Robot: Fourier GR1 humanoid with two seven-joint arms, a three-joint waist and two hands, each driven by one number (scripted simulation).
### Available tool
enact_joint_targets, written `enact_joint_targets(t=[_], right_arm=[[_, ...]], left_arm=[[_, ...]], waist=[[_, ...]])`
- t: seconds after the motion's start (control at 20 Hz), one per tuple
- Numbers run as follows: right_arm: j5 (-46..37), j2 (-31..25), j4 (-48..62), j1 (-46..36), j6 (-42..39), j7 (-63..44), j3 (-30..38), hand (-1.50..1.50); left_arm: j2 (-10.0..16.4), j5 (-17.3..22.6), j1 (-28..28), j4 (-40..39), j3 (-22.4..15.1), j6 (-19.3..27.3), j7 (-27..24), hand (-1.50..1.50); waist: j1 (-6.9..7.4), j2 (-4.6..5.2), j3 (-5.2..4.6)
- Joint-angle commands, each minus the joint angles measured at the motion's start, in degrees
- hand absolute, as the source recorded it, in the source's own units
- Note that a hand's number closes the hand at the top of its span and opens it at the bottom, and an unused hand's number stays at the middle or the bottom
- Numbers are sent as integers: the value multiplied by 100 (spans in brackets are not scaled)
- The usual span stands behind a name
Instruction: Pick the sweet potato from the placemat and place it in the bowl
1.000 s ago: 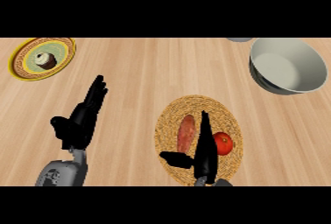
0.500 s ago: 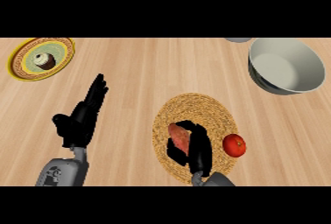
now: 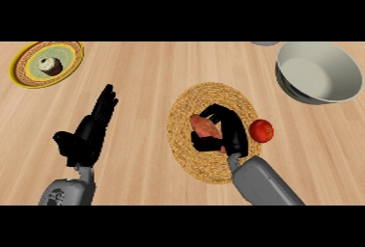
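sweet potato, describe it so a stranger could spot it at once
Find the round woven placemat mid-counter, down-left of the big pale bowl. On it, the sweet potato is the long orange-brown piece with the black right hand curled round it. The tomato beside it is round and bright red instead.

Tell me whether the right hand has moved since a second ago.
Yes. The right hand has moved up the view, closer to the bowl, and now curls round the sweet potato on the placemat.
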State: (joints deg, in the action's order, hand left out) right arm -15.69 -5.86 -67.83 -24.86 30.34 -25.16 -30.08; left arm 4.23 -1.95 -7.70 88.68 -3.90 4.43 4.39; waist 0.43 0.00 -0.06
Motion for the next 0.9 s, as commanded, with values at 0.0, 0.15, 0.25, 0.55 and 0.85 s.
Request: enact_joint_targets(t=[0.0,0.15,0.25,0.55,0.85], right_arm=[[614,-575,-151,-525,-990,533,681,150],[336,-371,-186,-226,-473,1466,677,150],[276,-231,-582,-581,-401,1138,768,150],[-925,-665,-1537,-687,146,663,585,150],[-2076,-853,-2405,-1616,-510,-1477,710,150]], left_arm=[[79,9,-151,301,-7,-41,470,0],[133,118,4,80,176,-120,144,0],[0,-9,176,107,7,-45,-27,0],[82,98,253,481,82,-97,263,0],[119,35,250,239,136,-133,20,0]], waist=[[-5,2,11],[-17,3,9],[-27,-10,6],[-74,-49,1],[-80,-46,-3]])
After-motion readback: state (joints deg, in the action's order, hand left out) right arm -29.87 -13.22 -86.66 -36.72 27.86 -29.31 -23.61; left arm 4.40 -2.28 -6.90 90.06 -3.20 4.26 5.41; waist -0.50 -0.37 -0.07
